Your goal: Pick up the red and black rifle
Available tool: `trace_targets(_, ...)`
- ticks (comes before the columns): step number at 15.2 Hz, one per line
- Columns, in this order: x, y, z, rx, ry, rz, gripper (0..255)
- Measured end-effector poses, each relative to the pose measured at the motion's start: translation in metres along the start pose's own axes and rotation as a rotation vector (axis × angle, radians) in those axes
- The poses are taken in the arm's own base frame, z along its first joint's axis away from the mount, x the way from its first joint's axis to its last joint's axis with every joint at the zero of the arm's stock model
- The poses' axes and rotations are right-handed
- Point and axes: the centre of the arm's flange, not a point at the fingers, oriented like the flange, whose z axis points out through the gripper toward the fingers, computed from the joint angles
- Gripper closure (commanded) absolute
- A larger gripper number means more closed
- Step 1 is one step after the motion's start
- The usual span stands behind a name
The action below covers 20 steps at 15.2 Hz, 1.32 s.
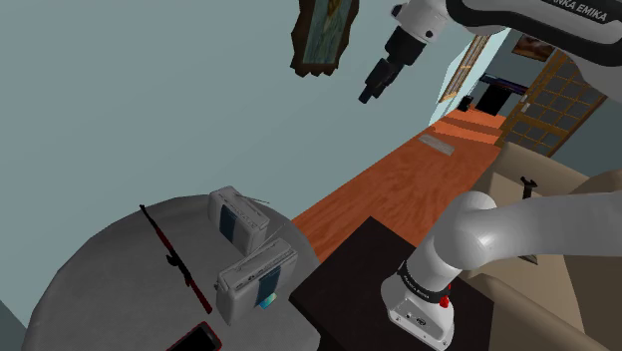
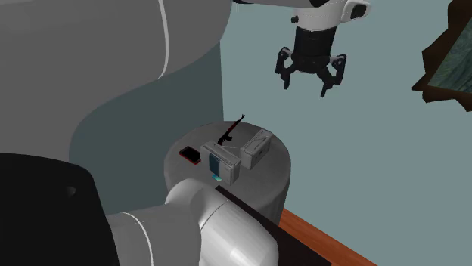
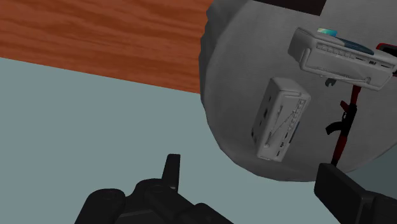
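Jaws: wide apart and empty, hanging high in open air and pointing down. In the wrist view one finger ends just short of the rifle's near tip.
Drop: the round grey tabletop is well below the jaws, with nothing between them.
Nearest thing: a small grey box lies flat on the tabletop. It sits between the jaws' midline and the rifle and is apart from the rifle.
Rifle: the red and black rifle lies flat on the tabletop, thin and straight, on the far side of that box from the jaws' midline.
Long axis: in the wrist view it runs away from the fingers, roughly square to the line between them, so a closing pinch would likely cross its thin body.
Offset: the rifle is in line with one finger, not midway between the two. The next move looks like a sideways shift toward that finger, then a long descent.
Further on: a larger grey box with a blue-green end lies near the rifle's far end. Whether they touch is unclear.
Farthest: a flat red and black slab at the tabletop's rim.
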Motion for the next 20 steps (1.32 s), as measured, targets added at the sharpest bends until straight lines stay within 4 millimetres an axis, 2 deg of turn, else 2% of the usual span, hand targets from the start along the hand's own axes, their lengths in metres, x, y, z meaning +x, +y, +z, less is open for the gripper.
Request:
trace_targets(2,0.0,-0.004,0.005,0.0,0.0,0.001,0)
trace_targets(5,0.007,-0.026,0.03,-0.001,-0.001,0.006,0)
trace_targets(18,0.03,-0.137,0.155,-0.005,-0.002,0.039,0)
trace_targets(20,0.039,-0.157,0.176,-0.005,-0.002,0.043,0)
